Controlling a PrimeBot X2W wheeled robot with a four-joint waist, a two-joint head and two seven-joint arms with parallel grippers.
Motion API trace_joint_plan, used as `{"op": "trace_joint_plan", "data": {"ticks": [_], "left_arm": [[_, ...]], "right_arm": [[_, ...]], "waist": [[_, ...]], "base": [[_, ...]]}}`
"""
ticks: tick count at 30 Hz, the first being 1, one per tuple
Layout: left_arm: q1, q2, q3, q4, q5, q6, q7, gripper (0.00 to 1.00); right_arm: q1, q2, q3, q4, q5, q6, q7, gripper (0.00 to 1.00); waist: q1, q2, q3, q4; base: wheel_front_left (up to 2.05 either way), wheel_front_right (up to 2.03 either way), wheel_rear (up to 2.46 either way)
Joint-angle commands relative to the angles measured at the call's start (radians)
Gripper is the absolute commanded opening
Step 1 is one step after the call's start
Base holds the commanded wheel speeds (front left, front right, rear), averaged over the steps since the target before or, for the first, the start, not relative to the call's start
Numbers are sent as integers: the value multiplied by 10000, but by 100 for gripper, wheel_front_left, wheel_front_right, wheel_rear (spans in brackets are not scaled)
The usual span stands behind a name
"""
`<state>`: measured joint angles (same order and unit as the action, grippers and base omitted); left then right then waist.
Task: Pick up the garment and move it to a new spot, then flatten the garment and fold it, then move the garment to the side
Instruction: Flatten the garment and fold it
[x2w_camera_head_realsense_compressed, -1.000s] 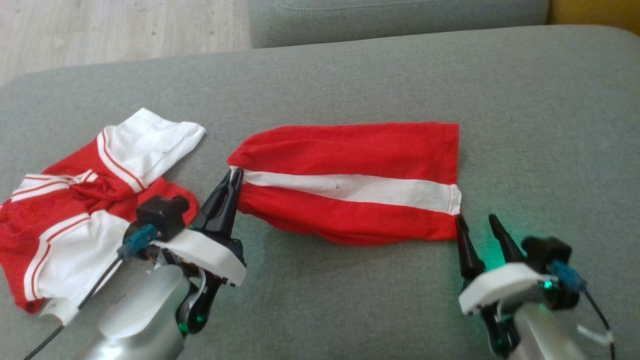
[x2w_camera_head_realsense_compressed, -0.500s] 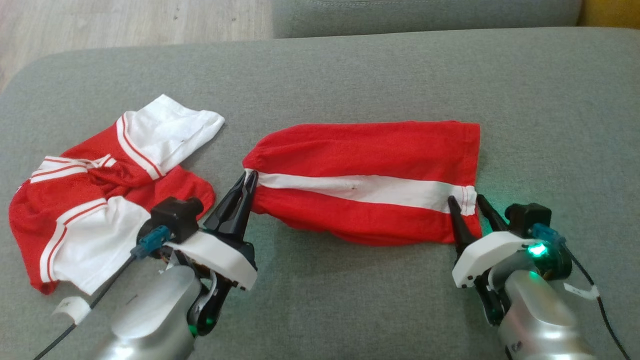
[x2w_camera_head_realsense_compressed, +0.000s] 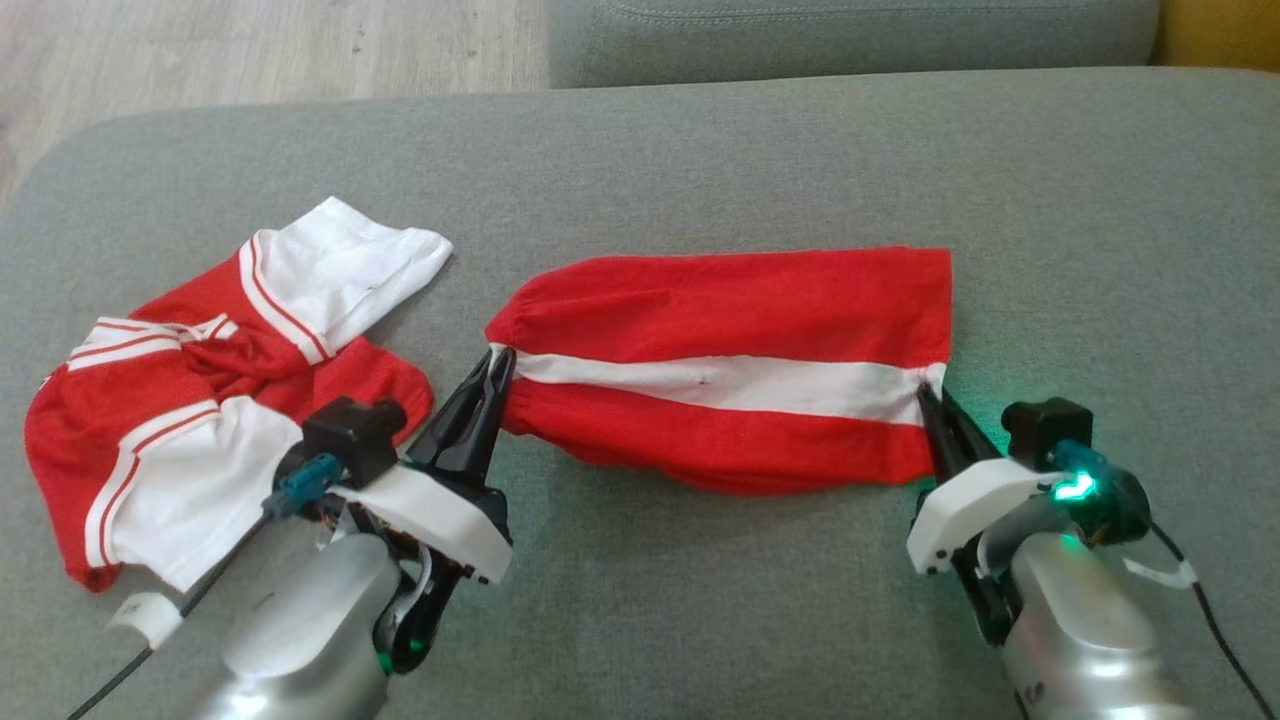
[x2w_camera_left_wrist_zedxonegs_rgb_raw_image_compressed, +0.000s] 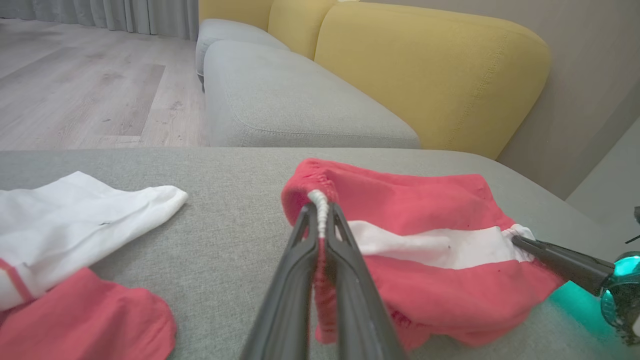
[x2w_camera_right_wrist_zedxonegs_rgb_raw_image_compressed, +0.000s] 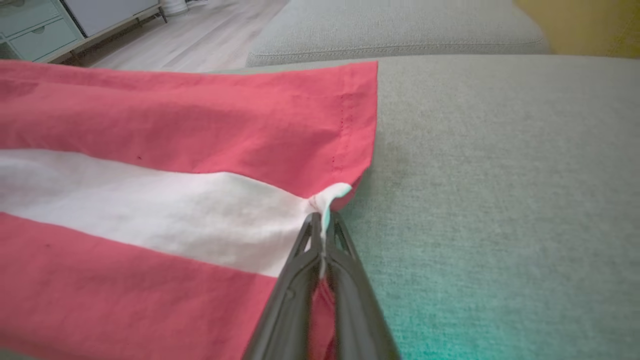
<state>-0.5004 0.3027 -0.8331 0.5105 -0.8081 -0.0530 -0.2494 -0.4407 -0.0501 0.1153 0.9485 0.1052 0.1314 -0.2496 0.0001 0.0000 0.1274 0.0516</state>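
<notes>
Right gripper: its fingers stood spread a second ago just short of the garment's right hem, and are now closed on that hem where the white stripe ends. The left gripper's grip is unchanged.

Head view.
- Garment: red with one white lengthwise stripe. It lies flat across the middle of the grey cushion, its long side running left to right.
- Left gripper: fingers pressed together on the gathered waistband end, at the stripe.
- Right gripper: fingers together, pinching the opposite hem.
- Second garment: red and white, crumpled at the left, just beside the left wrist and apart from the held piece.
- Open room: bare cushion beyond the garment's far edge and to its right. Wooden floor lies past the far left corner.

Left wrist view.
- Left gripper: closed tight, with the white waistband edge standing up between its tips.
- Garment: stretches away to the right gripper, whose tip meets the stripe's far end.
- Second garment: its white sleeve lies at the left.
- Yellow backrest: stands behind.

Right wrist view.
- Right gripper: closed tight, with a small fold of white hem nipped between its tips.
- Garment: spreads to the left, its stitched hem edge straight.
- Grey cushion: bare at the right, tinted green near the fingers.
</notes>
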Motion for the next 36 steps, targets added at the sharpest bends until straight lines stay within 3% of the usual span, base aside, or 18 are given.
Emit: {"op": "trace_joint_plan", "data": {"ticks": [1,5,12,18,27,32,36], "left_arm": [[-234,168,509,-221,117,-17,-124,0],[-276,257,926,-791,696,-59,-124,0],[-497,278,2430,-2283,1632,-403,-124,0],[-1426,142,2889,-2684,1574,-680,-119,0],[-5255,-125,1920,-1369,2028,-772,-9,0],[-7142,-613,2751,-1059,3178,-774,-116,0],[-6842,-1004,3255,-1560,3904,-775,-120,0]], "right_arm": [[-161,-14,152,-329,-66,-7,-120,0],[-21,-16,-352,-1210,-285,-7,-121,0],[344,-304,-1415,-4029,-228,-7,-121,0],[270,-753,-2051,-5813,-19,-7,-121,0],[-2297,-1681,-2079,-5730,170,-7,-121,0],[-3856,-1821,-2347,-6030,-118,-7,-121,0],[-4051,-1713,-2451,-6184,-191,-7,-121,0]], "waist": [[-1,0,-13,-14],[-1,0,-124,-122],[-1,0,-590,-549],[-1,0,-879,-1001],[-1,0,536,-1527],[-1,0,1769,-1590],[-1,0,2332,-1534]], "base": [[0,0,0],[0,0,0],[0,0,0],[0,0,0],[0,0,0],[0,0,0],[0,0,0]]}}
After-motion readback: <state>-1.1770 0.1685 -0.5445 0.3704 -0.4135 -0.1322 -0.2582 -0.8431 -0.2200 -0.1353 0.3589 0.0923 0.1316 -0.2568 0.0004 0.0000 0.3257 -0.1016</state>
